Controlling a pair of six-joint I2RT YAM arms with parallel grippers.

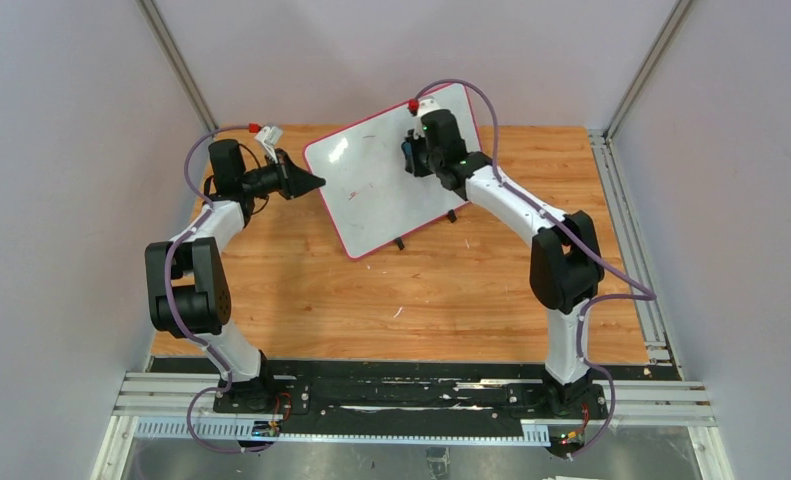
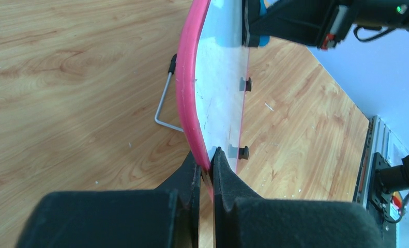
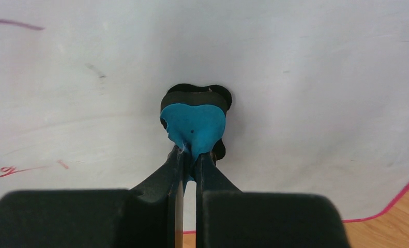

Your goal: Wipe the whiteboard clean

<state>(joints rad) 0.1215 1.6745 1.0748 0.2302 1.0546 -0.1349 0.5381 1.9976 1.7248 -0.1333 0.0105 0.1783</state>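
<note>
The large rectangular whiteboard (image 1: 371, 195), with rounded corners and a thin red-pink frame, stands tilted in the upper centre of the top view. It rests on the light-brown wooden table (image 1: 371, 300). Two small black feet (image 1: 400, 243) project at its lower edge. In the left wrist view, a bent grey wire stand (image 2: 162, 106) shows behind the board, left of centre.

The left gripper (image 2: 208, 159) is positioned at the board's left edge as seen in the top view. Its jaws are clenched on the red-pink frame, one finger on each face of the board.

The right gripper (image 3: 190, 155) is positioned over the upper right part of the board in the top view. Its jaws are clenched on a small blue-and-black eraser (image 3: 196, 124). The eraser's black underside appears to lie against the white surface at the centre of the right wrist view.

Red handwritten marks (image 3: 29, 168) show at the lower left and a purple one at the upper left of the right wrist view. A faint grey smudge (image 3: 96, 71) lies above and to the left of the eraser.
</note>
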